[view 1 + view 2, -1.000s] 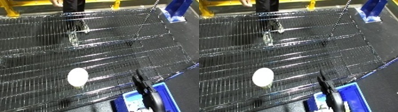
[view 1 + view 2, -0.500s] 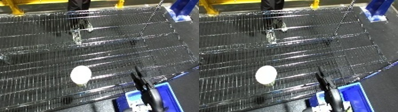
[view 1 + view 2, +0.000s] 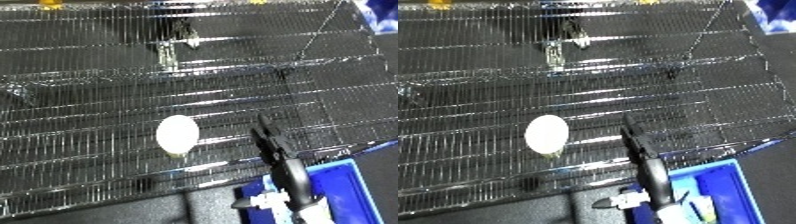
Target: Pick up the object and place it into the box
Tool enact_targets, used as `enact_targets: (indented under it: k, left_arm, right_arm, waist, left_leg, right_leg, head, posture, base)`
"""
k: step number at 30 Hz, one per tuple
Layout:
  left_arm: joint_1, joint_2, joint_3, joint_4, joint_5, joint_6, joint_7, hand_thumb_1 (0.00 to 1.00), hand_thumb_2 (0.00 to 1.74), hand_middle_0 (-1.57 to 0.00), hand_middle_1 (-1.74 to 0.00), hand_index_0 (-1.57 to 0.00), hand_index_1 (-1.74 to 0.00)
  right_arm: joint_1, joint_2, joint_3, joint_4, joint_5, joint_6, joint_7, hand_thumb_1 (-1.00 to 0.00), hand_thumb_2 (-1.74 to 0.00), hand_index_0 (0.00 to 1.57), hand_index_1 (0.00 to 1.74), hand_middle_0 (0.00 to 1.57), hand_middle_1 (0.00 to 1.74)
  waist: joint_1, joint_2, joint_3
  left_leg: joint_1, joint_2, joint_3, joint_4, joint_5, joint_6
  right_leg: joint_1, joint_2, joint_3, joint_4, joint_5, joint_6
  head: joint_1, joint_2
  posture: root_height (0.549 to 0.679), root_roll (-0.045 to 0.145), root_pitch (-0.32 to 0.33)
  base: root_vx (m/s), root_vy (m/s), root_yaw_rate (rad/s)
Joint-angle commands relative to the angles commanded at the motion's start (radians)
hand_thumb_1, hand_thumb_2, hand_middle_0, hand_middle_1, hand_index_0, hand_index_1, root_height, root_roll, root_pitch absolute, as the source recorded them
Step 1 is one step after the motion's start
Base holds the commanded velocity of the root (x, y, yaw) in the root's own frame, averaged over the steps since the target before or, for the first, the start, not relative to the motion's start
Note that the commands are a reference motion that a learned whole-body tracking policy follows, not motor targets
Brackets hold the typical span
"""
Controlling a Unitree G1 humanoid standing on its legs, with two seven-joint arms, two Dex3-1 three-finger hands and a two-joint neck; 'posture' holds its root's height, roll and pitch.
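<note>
A workshop or warehouse: broad wire-mesh shelving [image 3: 107, 100] (blue bin [image 3: 722, 187] alongside).

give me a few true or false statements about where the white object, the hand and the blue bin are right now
1. The white oval object lies on the wire mesh surface. True.
2. The right hand holds the white object. False: the hand is to the right of the object, apart from it, with straight fingers.
3. The blue bin sits at the lower right, below the mesh edge. True.
4. The white object is already inside the bin. False: it is on the mesh, left of the bin.
5. The left hand is reaching for the object. False: no left hand shows in either view.
</note>
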Motion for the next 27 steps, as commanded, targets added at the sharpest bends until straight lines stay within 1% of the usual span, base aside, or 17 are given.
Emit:
enact_targets:
  k: [2,7,14,17,20,21,22,23,27]
  left_arm:
    - [-0.005,0.002,-0.005,-0.001,-0.002,-0.001,0.006,1.0,1.74,-1.57,-1.74,-1.57,-1.74]
    - [-0.009,0.008,-0.019,-0.008,-0.009,-0.009,0.013,1.0,1.74,-1.57,-1.74,-1.57,-1.74]
    - [-0.007,0.015,-0.036,-0.02,-0.021,-0.021,0.014,1.0,1.74,-1.57,-1.74,-1.57,-1.74]
    - [-0.009,0.014,-0.044,-0.023,-0.022,-0.026,0.014,1.0,1.74,-1.57,-1.74,-1.57,-1.74]
    - [-0.01,0.011,-0.048,-0.026,-0.022,-0.03,0.016,1.0,1.74,-1.57,-1.74,-1.57,-1.74]
    - [-0.009,0.01,-0.049,-0.028,-0.023,-0.032,0.016,1.0,1.74,-1.57,-1.74,-1.57,-1.74]
    - [-0.009,0.011,-0.05,-0.03,-0.023,-0.033,0.016,1.0,1.74,-1.57,-1.74,-1.57,-1.74]
    - [-0.008,0.011,-0.051,-0.034,-0.023,-0.034,0.016,1.0,1.74,-1.57,-1.74,-1.57,-1.74]
    - [-0.006,0.011,-0.054,-0.059,-0.025,-0.033,0.024,1.0,1.74,-1.57,-1.74,-1.57,-1.74]
  right_arm:
    - [-0.028,-0.004,0.012,0.011,0.004,0.005,-0.007,0.0,0.0,0.0,0.0,0.0,0.0]
    - [-0.085,-0.016,0.033,0.045,0.013,0.004,-0.024,0.0,0.0,0.0,0.0,0.0,0.0]
    - [-0.143,-0.05,0.032,0.097,0.031,-0.017,-0.055,0.0,0.0,0.0,0.0,0.0,0.0]
    - [-0.17,-0.057,0.029,0.115,0.023,-0.021,-0.073,0.0,0.0,0.0,0.0,0.0,0.0]
    - [-0.193,-0.061,0.028,0.127,0.014,-0.019,-0.085,0.0,0.0,0.0,0.0,0.0,0.0]
    - [-0.199,-0.062,0.029,0.131,0.014,-0.017,-0.086,0.0,0.0,0.0,0.0,0.0,0.0]
    - [-0.204,-0.063,0.031,0.135,0.014,-0.016,-0.087,0.0,0.0,0.0,0.0,0.0,0.0]
    - [-0.21,-0.064,0.033,0.139,0.013,-0.014,-0.087,0.0,0.0,0.0,0.0,0.0,0.0]
    - [-0.244,-0.063,0.051,0.161,0.011,-0.002,-0.085,0.0,0.0,0.0,0.0,0.0,0.0]
  waist:
    - [0.004,0.004,0.0]
    - [0.013,0.016,0.0]
    - [0.023,0.033,0.0]
    - [0.026,0.039,0.0]
    - [0.03,0.045,0.0]
    - [0.031,0.047,0.0]
    - [0.033,0.049,0.0]
    - [0.035,0.052,0.0]
    - [0.048,0.064,0.0]
  left_leg:
    - [-0.016,-0.004,0.001,0.005,-0.002,0.0015]
    - [-0.05,-0.014,0.005,0.018,-0.011,0.0085]
    - [-0.087,-0.024,0.009,0.045,-0.031,0.0153]
    - [-0.104,-0.028,0.013,0.056,-0.038,0.0188]
    - [-0.12,-0.03,0.017,0.064,-0.043,0.0222]
    - [-0.126,-0.032,0.018,0.066,-0.044,0.0234]
    - [-0.131,-0.033,0.019,0.069,-0.045,0.0246]
    - [-0.139,-0.034,0.02,0.073,-0.047,0.0262]
    - [-0.179,-0.042,0.023,0.093,-0.055,0.0348]
  right_leg:
    - [-0.018,-0.0014,0.0,0.006,0.001,-0.0002]
    - [-0.056,-0.0049,0.001,0.021,0.001,-0.0001]
    - [-0.096,-0.0143,0.003,0.043,-0.005,-0.0007]
    - [-0.116,-0.0159,0.004,0.053,-0.007,-0.0015]
    - [-0.135,-0.0171,0.006,0.061,-0.008,-0.0024]
    - [-0.142,-0.0173,0.006,0.064,-0.008,-0.0027]
    - [-0.148,-0.0173,0.006,0.067,-0.009,-0.0029]
    - [-0.156,-0.0176,0.006,0.071,-0.009,-0.0031]
    - [-0.2,-0.0177,0.006,0.094,-0.013,-0.0043]
  head:
    - [0.018,0.018]
    - [0.051,0.034]
    - [0.09,0.073]
    - [0.104,0.096]
    - [0.106,0.1]
    - [0.119,0.125]
    - [0.12,0.128]
    - [0.131,0.15]
    - [0.146,0.165]
  posture:
    - [0.648,0.054,0.048]
    - [0.646,0.053,0.071]
    - [0.643,0.053,0.093]
    - [0.641,0.053,0.104]
    - [0.64,0.052,0.115]
    - [0.639,0.052,0.119]
    - [0.639,0.052,0.123]
    - [0.638,0.052,0.128]
    - [0.634,0.049,0.154]
  base:
    - [0.001,0.045,0.076]
    - [0.008,0.051,0.05]
    - [0.037,0.05,0.034]
    - [0.04,0.054,0.008]
    - [0.023,0.045,0.006]
    - [0.027,0.047,0.016]
    - [0.02,0.039,0.013]
    - [0.028,0.053,0.03]
    - [0.026,0.059,0.038]
